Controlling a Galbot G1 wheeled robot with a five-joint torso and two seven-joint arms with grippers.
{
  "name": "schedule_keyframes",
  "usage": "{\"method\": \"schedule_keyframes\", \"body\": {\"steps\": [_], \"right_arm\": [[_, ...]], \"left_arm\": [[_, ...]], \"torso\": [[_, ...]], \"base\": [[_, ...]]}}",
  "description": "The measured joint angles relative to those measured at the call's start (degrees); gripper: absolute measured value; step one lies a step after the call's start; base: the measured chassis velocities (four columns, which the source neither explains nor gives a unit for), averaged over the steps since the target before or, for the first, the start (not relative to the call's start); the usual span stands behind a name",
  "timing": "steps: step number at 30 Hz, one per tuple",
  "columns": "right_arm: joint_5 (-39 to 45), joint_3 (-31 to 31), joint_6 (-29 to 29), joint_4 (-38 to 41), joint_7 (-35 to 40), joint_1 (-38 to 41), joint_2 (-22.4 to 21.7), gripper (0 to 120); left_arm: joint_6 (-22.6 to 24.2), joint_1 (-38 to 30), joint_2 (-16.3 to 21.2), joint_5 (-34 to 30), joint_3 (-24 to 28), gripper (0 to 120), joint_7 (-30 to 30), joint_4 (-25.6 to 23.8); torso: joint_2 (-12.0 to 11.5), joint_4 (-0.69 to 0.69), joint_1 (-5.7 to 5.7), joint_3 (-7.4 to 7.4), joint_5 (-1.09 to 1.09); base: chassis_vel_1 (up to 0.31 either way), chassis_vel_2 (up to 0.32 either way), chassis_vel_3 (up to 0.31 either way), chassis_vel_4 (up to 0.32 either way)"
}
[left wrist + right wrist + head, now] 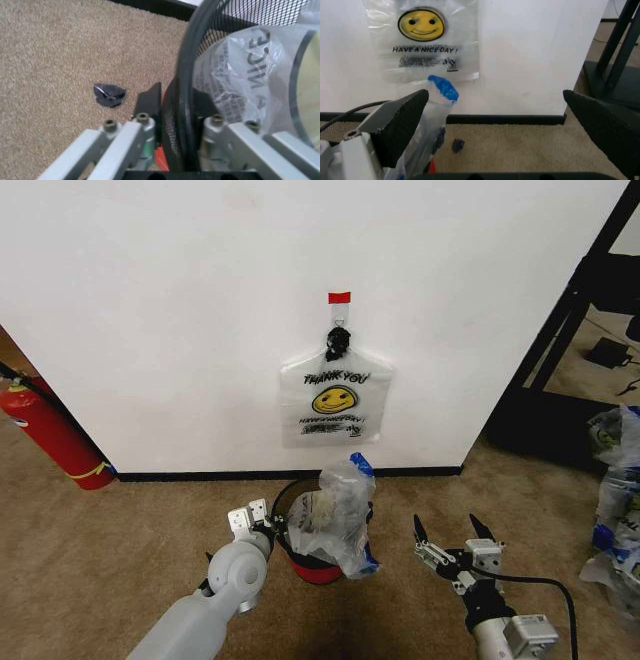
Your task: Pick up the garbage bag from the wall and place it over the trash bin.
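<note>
The left gripper [262,520] clamped the trash bin [290,510] rim at the bin's nine o'clock. The right gripper [452,532] hung spread wide at three o'clock. One garbage bag [335,398] hung on the wall [150,310]; another bag [340,515] sat in the bin.

Several bags [335,400], 1 bin [285,498], 2 claws [256,520].

Tan carpet [120,550] covered the floor. On it stood the trash bin [300,565] near six o'clock, a red fire extinguisher [50,435] at nine o'clock, and clear stuffed bags [615,500] at three o'clock.
</note>
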Motion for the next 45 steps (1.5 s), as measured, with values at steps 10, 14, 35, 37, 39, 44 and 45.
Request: {"method": "schedule_keyframes", "body": {"steps": [10,14,35,37,39,44,45], "right_arm": [[-0.6,-0.1,0.0,0.2,-0.2,-0.5,0.4,100],[-0.6,0.2,0.2,0.1,-0.2,-0.4,0.5,100],[19.3,14.0,-5.2,-9.1,8.4,15.3,1.8,100],[19.4,14.6,-5.4,-10.3,8.8,15.9,1.6,100],[19.4,14.7,-5.5,-11.3,8.9,16.5,1.6,100],[18.3,14.0,-5.4,-13.5,8.7,17.3,2.0,100],[18.2,14.0,-5.3,-14.0,8.6,17.5,2.0,100]], "left_arm": [[0.0,0.3,0.5,0.5,-0.4,54,1.6,-2.6],[-0.5,0.8,1.7,1.1,-1.5,69,2.0,-5.4],[10.2,-19.1,12.5,7.1,22.1,100,3.6,-19.4],[12.4,-23.0,11.8,5.9,26.6,100,1.6,-18.6],[15.2,-28.0,10.0,3.3,31.6,100,-2.5,-16.5],[16.5,-37.8,3.8,-8.6,39.8,99,-13.0,-11.7],[16.5,-39.0,2.8,-11.0,40.9,99,-14.8,-11.0]], "torso": [[0.0,-0.01,0.00,0.00,0.00],[0.0,0.00,0.00,0.00,0.00],[0.0,-0.02,0.01,0.01,0.00],[0.0,-0.01,0.01,0.01,0.04],[0.0,0.00,0.01,0.01,0.01],[0.0,-0.03,0.01,0.01,0.03],[0.0,-0.02,0.01,0.01,0.03]], "base": [[0.000,0.000,0.000,0.000],[0.000,0.000,0.000,0.000],[0.000,0.000,0.000,0.000],[0.000,0.000,0.000,0.000],[0.000,0.000,0.000,0.000],[0.000,0.000,0.000,0.000],[0.000,0.000,0.000,0.000]]}}
